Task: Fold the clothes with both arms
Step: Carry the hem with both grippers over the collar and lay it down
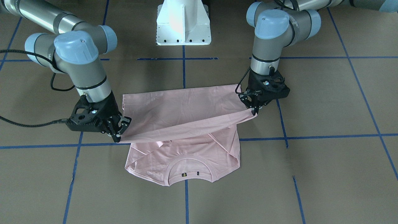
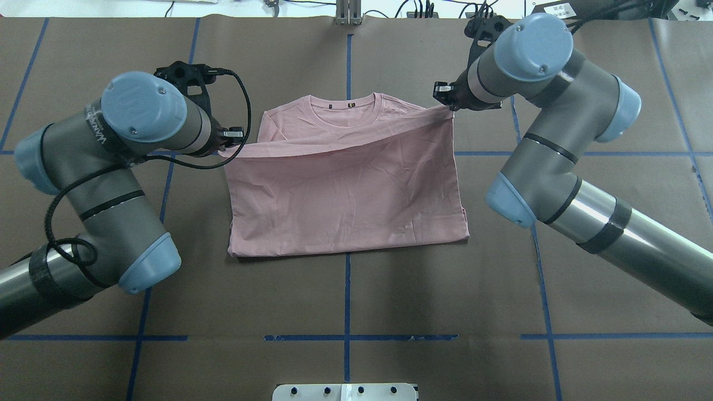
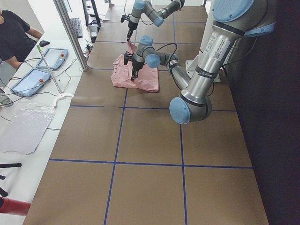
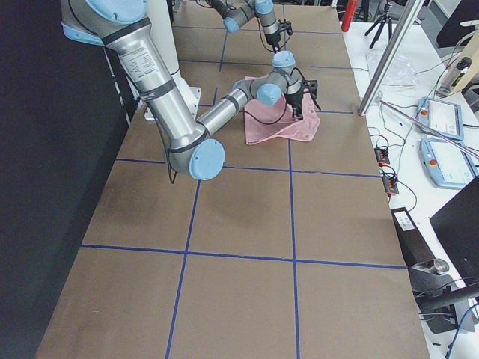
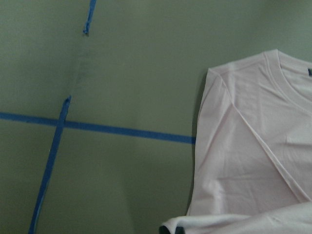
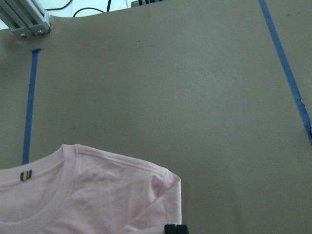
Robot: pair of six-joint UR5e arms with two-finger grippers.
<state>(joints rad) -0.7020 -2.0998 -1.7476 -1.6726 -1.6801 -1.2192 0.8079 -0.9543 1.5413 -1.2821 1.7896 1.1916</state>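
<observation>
**Surface** (image 2: 418, 295): brown covering, marked into squares by blue tape lines (image 2: 345, 337).

**Left arm** (image 2: 106, 184) and **right arm** (image 2: 562, 161): both reach in over the far half of the surface, one at each side of the garment.

**T-shirt** (image 2: 345, 195): pale pink, at the middle of the surface, with the collar (image 1: 190, 156) pointing away from the robot. It presents as a near rectangle, with no sleeve sticking out at either side. The bottom hem (image 2: 390, 131) is off the surface. It is stretched as a taut band between the two grippers and hangs above the chest, short of the collar. The lower layer lies flat and the turned-over layer carries light creases. No print shows in any view.

**Step in hand, as judged:** the bottom-to-top half fold, with the hem partway across. The band runs askew, its right end nearer the collar than its left. The next move calls for bringing the left end level and carrying both ends on to the shoulder line. They should then be lowered together and let go only once the cloth rests.

**Left gripper** (image 1: 255, 109): fingers pressed together on the hem corner at its side.

**Right gripper** (image 1: 118, 135): fingers likewise pinching the opposite hem corner.

**Neck label** (image 1: 184, 174): small, dark with yellow, inside the collar, uncovered.
</observation>
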